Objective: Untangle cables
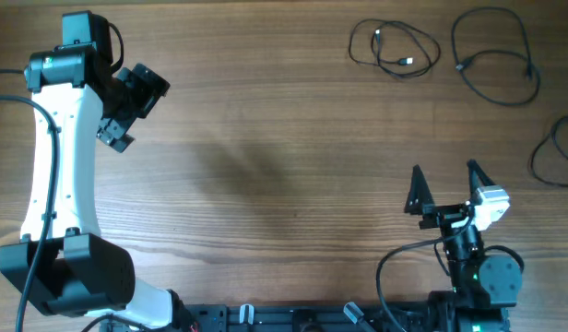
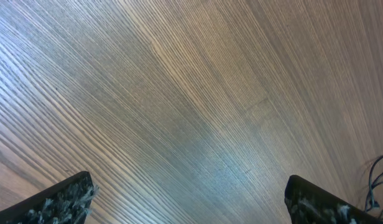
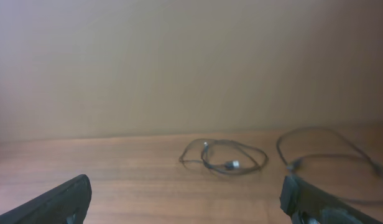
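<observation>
**Both jaws wide and empty; limp cables (image 1: 406, 62) lie apart at the upper right**

The right gripper (image 1: 443, 180) stands with its jaws spread wide and nothing between them, low in the lower right of the overhead view and pointing up the frame. The left gripper (image 2: 191, 208) is just as wide and also empty. It is raised at the upper left of the overhead view, and its own camera shows only bare wood grain between its fingers.

Outward from the right jaws, across a stretch of bare table (image 1: 266, 184), lie three thin black cords:
- The first cable (image 1: 395, 73) is at the top, right of centre, and its loose loops cross one another.
- The second cable (image 1: 462, 66) is just to its right, a wider open loop.
- The third cable (image 1: 533, 164) is at the right edge, partly cut off by the frame.

No cable appears to touch another, so the separating looks largely done.

These cords should be very light and quite limp. Lifted at one point, the rest would likely trail and drag. They lie flat on the wood, so a pinch has to come right down to the surface. The sheath may slip between the fingers. The small plug ends look like the firmer place to grip, or else a plain stretch well away from any crossing.
</observation>
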